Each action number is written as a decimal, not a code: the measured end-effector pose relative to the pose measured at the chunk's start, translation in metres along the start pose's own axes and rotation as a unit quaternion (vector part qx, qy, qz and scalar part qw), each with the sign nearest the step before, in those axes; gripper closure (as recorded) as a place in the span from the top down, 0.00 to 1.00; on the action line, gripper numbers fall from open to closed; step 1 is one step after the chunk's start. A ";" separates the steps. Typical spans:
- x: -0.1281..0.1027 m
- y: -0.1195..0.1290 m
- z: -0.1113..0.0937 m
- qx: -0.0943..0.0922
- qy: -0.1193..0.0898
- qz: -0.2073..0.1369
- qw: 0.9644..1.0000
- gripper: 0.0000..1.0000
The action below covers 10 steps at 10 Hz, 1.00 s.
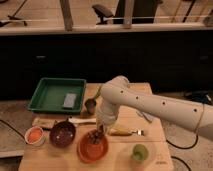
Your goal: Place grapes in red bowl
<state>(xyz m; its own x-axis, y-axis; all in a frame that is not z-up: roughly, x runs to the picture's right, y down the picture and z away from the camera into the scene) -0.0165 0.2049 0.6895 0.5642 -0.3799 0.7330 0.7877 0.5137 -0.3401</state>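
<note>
The red bowl point(89, 150) sits near the front edge of the wooden table, orange-red and glossy. The dark grapes point(94, 136) hang just over its far rim, inside the bowl's outline. My gripper point(100, 131) comes down from the white arm at the right and is shut on the grapes. The fingers themselves are mostly hidden by the wrist.
A dark purple bowl point(62, 134) and a small white bowl with orange inside point(34, 135) stand left of the red bowl. Behind are a green tray point(50, 87) holding a grey block and a small metal cup point(91, 105). A green cup point(140, 151) and a yellow utensil point(125, 132) lie to the right.
</note>
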 end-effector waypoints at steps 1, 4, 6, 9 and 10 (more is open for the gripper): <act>-0.001 -0.001 0.001 0.000 -0.002 -0.002 1.000 0.00; -0.004 -0.001 0.004 -0.003 -0.010 -0.016 1.000 0.00; -0.006 0.000 0.006 -0.005 -0.013 -0.026 1.000 0.00; -0.009 0.000 0.008 -0.006 -0.016 -0.039 0.999 0.00; -0.010 0.000 0.008 -0.006 -0.017 -0.042 0.999 0.00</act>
<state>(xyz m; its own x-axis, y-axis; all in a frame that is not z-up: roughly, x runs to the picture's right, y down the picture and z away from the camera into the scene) -0.0244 0.2144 0.6871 0.4871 -0.3944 0.7792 0.8353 0.4710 -0.2837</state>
